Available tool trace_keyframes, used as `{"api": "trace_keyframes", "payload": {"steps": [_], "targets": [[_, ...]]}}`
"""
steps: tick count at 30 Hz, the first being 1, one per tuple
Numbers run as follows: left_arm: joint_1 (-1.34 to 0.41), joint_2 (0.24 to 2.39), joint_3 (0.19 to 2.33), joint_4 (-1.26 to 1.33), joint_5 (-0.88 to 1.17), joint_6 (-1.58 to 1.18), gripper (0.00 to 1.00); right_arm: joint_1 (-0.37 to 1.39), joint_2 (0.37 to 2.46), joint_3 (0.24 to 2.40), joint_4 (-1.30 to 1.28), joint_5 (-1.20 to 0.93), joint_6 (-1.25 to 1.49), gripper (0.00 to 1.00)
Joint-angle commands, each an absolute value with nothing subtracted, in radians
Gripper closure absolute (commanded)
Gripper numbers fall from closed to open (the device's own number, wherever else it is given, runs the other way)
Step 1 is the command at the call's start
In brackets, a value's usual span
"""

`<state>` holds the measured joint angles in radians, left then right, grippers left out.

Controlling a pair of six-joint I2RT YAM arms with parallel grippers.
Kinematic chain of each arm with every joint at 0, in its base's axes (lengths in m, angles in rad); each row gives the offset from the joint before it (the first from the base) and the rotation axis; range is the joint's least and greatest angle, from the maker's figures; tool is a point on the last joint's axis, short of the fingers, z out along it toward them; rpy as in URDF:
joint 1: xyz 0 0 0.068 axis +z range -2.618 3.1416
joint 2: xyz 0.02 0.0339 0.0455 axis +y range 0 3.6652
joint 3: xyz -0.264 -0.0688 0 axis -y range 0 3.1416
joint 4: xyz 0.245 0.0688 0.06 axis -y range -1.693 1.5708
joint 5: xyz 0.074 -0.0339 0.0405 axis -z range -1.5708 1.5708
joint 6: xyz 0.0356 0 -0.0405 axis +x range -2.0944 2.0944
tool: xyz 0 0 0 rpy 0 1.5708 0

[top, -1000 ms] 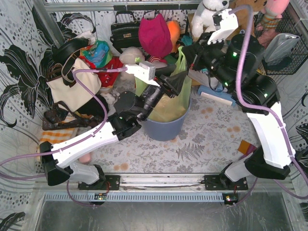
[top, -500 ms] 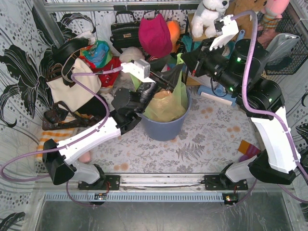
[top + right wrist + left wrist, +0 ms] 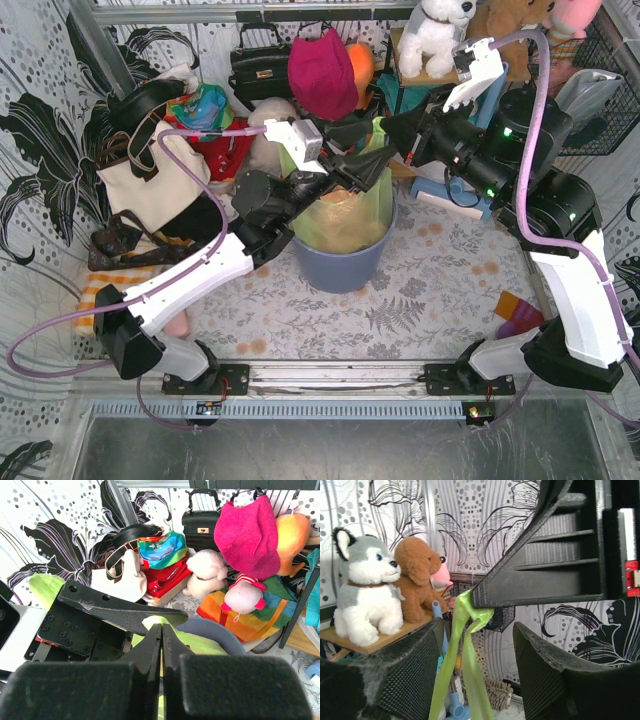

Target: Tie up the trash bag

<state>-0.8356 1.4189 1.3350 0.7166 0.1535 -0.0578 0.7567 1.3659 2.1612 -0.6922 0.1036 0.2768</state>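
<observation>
Because the trash bag [image 3: 345, 215] sits in the blue-grey bin [image 3: 340, 268] at the middle of the table with only its body tucked inside, what matters is the narrow strand of green film [image 3: 462, 650] drawn up out of its mouth. That strand rises steeply from the bin's far-right rim, so its long axis runs close to vertical, leaning slightly toward the back of the table. At its top end it is pinched by the right gripper [image 3: 385, 130], whose fingers are pressed together; in the right wrist view a sliver of green shows in the seam between them [image 3: 161, 627]. Just below that pinch the strand passes between the spread fingers of the left gripper [image 3: 476, 626], which holds nothing. It lies nearer the finger on the left of that view [image 3: 415, 665], though I cannot tell whether it touches it. From above, the left gripper [image 3: 368, 168] sits just over the bin's far rim, directly beneath the right one, the two almost touching. So the left gripper is the nearer free tool, with the strand crossing its gap lengthwise. By my reading, the coming move depends on that gap staying centred on the strand, whether the fingers clamp it or wind it into a loop.
</observation>
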Motion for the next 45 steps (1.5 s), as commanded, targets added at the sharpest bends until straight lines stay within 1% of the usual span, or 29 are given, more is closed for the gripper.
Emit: {"api": "trace_keyframes", "payload": {"steps": [1,5,7,13,15,19,21,27,31,33,36,41,45], "targets": [[-0.834,1.426,1.394,0.724,0.233,-0.066,0.34,0.753,1.348,2.161,-0.670,0.094,0.276,1.00],[-0.834,1.425,1.402,0.723,0.213,-0.069,0.36,0.753,1.348,2.160,-0.673,0.095,0.273,1.00],[-0.834,1.432,1.420,0.700,0.210,-0.070,0.40,0.753,1.347,2.161,-0.672,0.095,0.273,1.00],[-0.834,1.430,1.427,0.698,0.216,-0.070,0.48,0.753,1.342,2.159,-0.670,0.103,0.273,1.00],[-0.834,1.425,1.425,0.690,0.216,-0.064,0.52,0.752,1.339,2.156,-0.668,0.105,0.273,1.00],[-0.834,1.415,1.422,0.673,0.207,-0.053,0.58,0.752,1.336,2.148,-0.665,0.105,0.274,1.00],[-0.834,1.408,1.419,0.666,0.201,-0.052,0.63,0.753,1.332,2.142,-0.660,0.106,0.274,1.00],[-0.834,1.401,1.429,0.645,0.213,-0.046,0.71,0.753,1.327,2.133,-0.653,0.102,0.278,1.00],[-0.834,1.407,1.445,0.635,0.227,-0.045,0.78,0.753,1.328,2.132,-0.653,0.092,0.279,1.00],[-0.834,1.410,1.452,0.632,0.233,-0.044,0.82,0.753,1.328,2.129,-0.651,0.088,0.279,1.00],[-0.834,1.408,1.459,0.623,0.238,-0.043,0.93,0.753,1.328,2.130,-0.649,0.086,0.278,1.00],[-0.834,1.393,1.448,0.618,0.272,-0.037,0.97,0.753,1.328,2.136,-0.630,0.090,0.269,1.00],[-0.834,1.376,1.428,0.604,0.348,-0.023,0.99,0.753,1.353,2.181,-0.597,0.076,0.242,0.83]]}}
